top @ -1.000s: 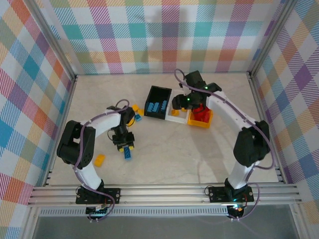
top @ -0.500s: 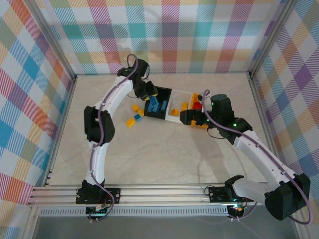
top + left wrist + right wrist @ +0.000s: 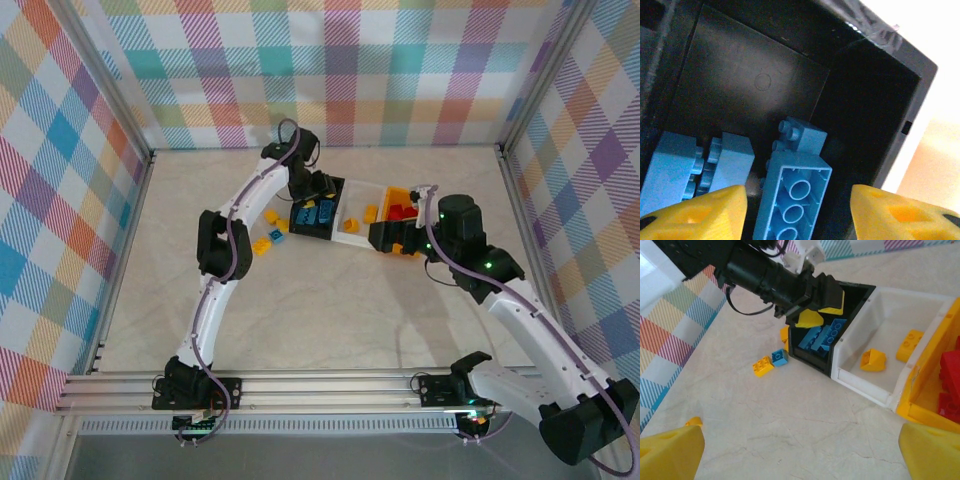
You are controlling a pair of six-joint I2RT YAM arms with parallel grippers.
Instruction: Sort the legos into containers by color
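The blue brick (image 3: 796, 200) lies hollow side up inside the black bin (image 3: 760, 80), directly between the jaws of the left gripper (image 3: 797, 215). The jaws stand partly apart, with a strip of dark bin showing on either side of the brick, so neither yellow fingertip (image 3: 705, 210) touches it and nothing is held. Just ahead of the jaws its far end meets a smaller blue brick (image 3: 802, 135); two more blue bricks (image 3: 722, 160) lie side by side ahead of the fingertip at the left of the wrist view.

A second ago this gripper was low over the near table with a blue brick at its tips; half a second ago it had reached the bin; now it hangs further over the bin.

The right gripper (image 3: 800, 460) has its jaws spread fully wide and empty, with bare table (image 3: 790, 430) between them. Ahead of the jaws stands the white bin (image 3: 860, 385) with two yellow bricks (image 3: 873, 360) in it; ahead and to their right is the yellow-orange bin (image 3: 927, 416) holding red bricks (image 3: 951, 372); ahead and to their left a loose yellow brick (image 3: 762, 366) lies just beside a small blue brick (image 3: 780, 357).

A second ago this gripper was above the white bin; it has since drawn back to the bins' near side.
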